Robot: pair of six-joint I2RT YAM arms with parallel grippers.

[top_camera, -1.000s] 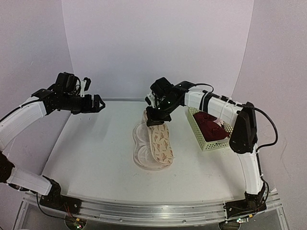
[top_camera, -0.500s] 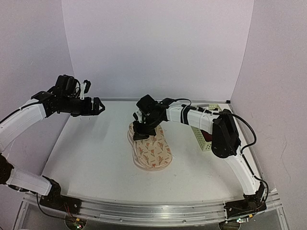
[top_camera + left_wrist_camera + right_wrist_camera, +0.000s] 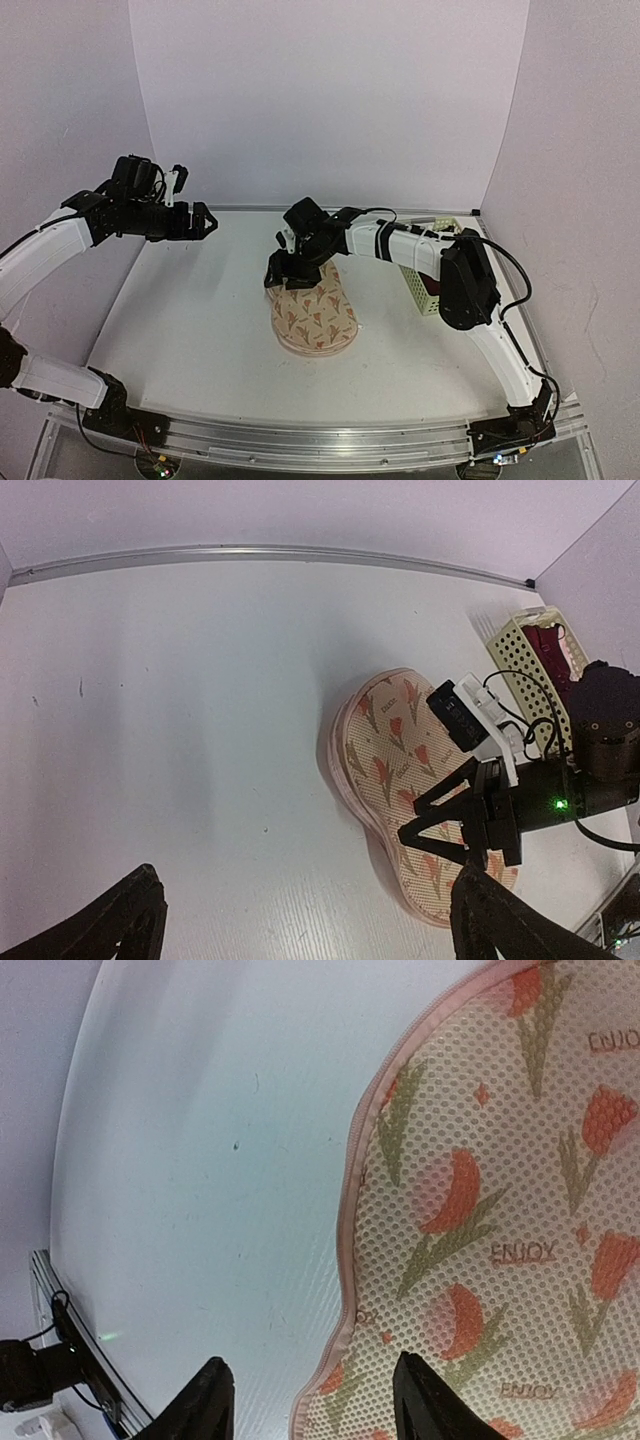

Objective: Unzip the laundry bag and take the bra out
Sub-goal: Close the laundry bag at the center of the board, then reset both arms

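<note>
- Bag (image 3: 315,318) on the middle of the desk (image 3: 180,320), patterned side up, its two halves folded one over the other and lying flat.
- Over its far end, at the bag's 12 o'clock, hovers the right hand (image 3: 285,278). Its fingers are spread apart, with nothing between them but the bag's pink edge and bare desk below.
- Off at 9 o'clock the left hand (image 3: 203,220) hangs high above the desk, fingers as wide as they go, carrying nothing.
- Now look to 3 o'clock of the bag: the pale green basket (image 3: 512,655), and inside it the dark maroon bra (image 3: 550,645), well apart from the bag.
- So, by my reckoning, the main job looks done, since the bra is out of the bag and parked in the basket.
- Whether the zip runs open or shut along that edge I cannot tell from here.
- What is left seems small: the arms only need to pull clear.
</note>
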